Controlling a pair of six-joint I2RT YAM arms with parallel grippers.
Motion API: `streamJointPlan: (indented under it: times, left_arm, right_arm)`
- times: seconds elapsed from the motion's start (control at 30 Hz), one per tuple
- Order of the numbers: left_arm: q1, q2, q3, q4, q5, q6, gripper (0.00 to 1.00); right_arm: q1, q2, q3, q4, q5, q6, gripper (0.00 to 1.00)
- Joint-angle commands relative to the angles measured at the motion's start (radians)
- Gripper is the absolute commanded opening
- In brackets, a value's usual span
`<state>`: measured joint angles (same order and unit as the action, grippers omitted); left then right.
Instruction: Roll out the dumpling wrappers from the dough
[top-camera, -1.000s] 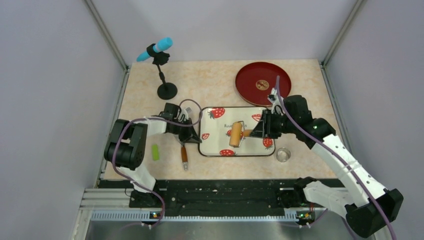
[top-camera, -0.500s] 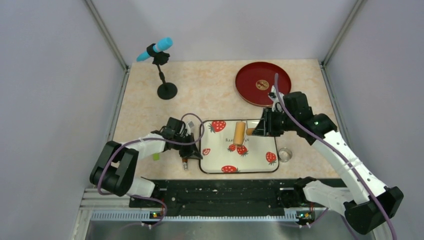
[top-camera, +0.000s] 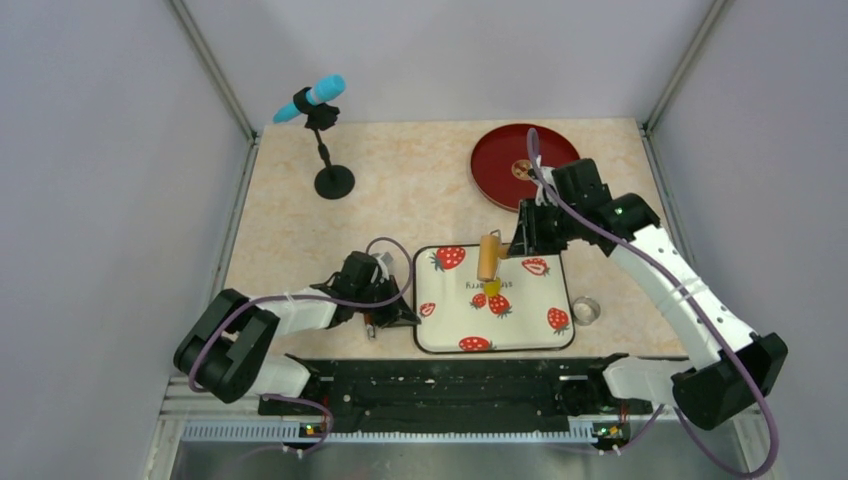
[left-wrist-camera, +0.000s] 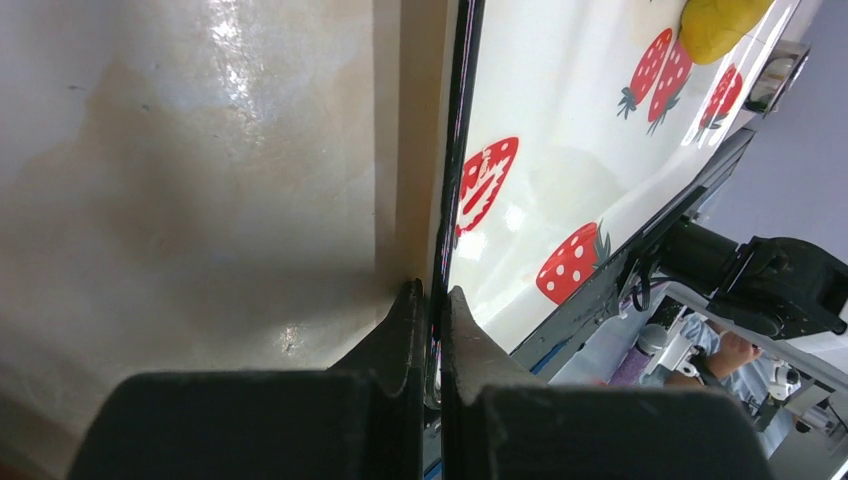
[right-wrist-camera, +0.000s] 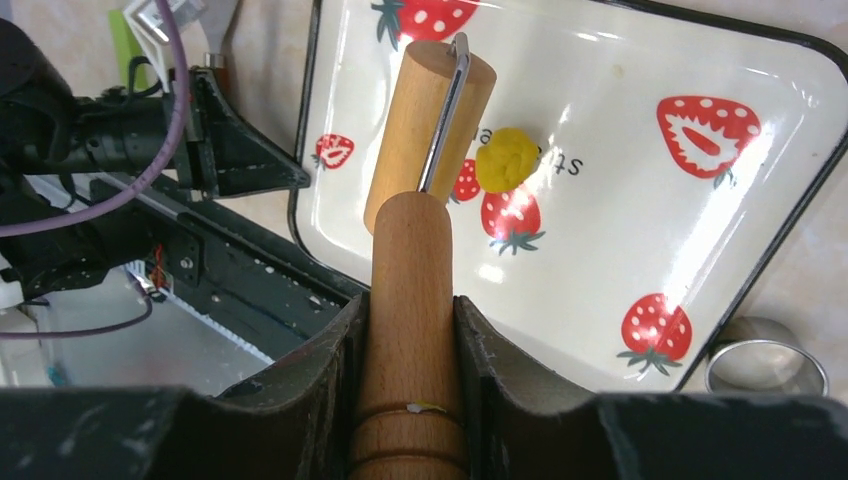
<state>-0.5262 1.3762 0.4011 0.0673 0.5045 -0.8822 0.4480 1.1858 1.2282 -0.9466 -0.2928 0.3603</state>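
The yellow dough (top-camera: 492, 287) is a small bumpy lump, not rolled flat. It sits on the white tray (top-camera: 530, 305) with the red strawberry pictures, close to the middle, right next to two small strawberries. In the right wrist view the dough (right-wrist-camera: 507, 160) is just beside the round part of the roller (right-wrist-camera: 430, 120). I cannot tell if they touch.

The right gripper (top-camera: 525, 240) is squeezed tight on the wooden handle of the roller (top-camera: 488, 257). In its own camera its two fingers (right-wrist-camera: 335, 345) press the handle from both sides. Seen from above, the roller is at 12 o'clock from the dough, over the far part of the tray.

The left gripper (top-camera: 400, 312) is at the 9 o'clock side of the tray. Its fingers (left-wrist-camera: 405, 320) are pinched on the thin dark rim of the tray (left-wrist-camera: 560, 120).

A shiny metal ring (top-camera: 586, 311) sits on the table (top-camera: 420, 180) at 3 o'clock from the tray, just beside it. A red plate (top-camera: 495, 155) is at 12 o'clock from the tray, and the right arm covers part of it. A microphone (top-camera: 322, 95) with a blue head stands on a black stand at 10 o'clock, well apart from the tray
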Motion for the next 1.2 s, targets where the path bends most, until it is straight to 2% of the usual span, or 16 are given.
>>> streamJointPlan:
  times: [0.0,0.37,0.67,1.17]
  left_arm:
    - [0.002,0.003,-0.053,0.071,-0.137,-0.062,0.00]
    - [0.002,0.066,-0.083,0.155,-0.121,-0.076,0.00]
    - [0.003,0.113,-0.088,0.206,-0.089,-0.085,0.00]
    - [0.006,0.096,-0.100,0.210,-0.094,-0.093,0.00]
  right_arm:
    - [-0.008,0.073,0.121,-0.062,0.042,-0.051,0.00]
    - [-0.007,0.247,0.296,-0.224,0.125,-0.067,0.00]
    - [0.017,0.284,0.260,-0.232,0.192,-0.052,0.00]
    - [0.036,0.341,0.229,-0.149,0.180,-0.067,0.00]
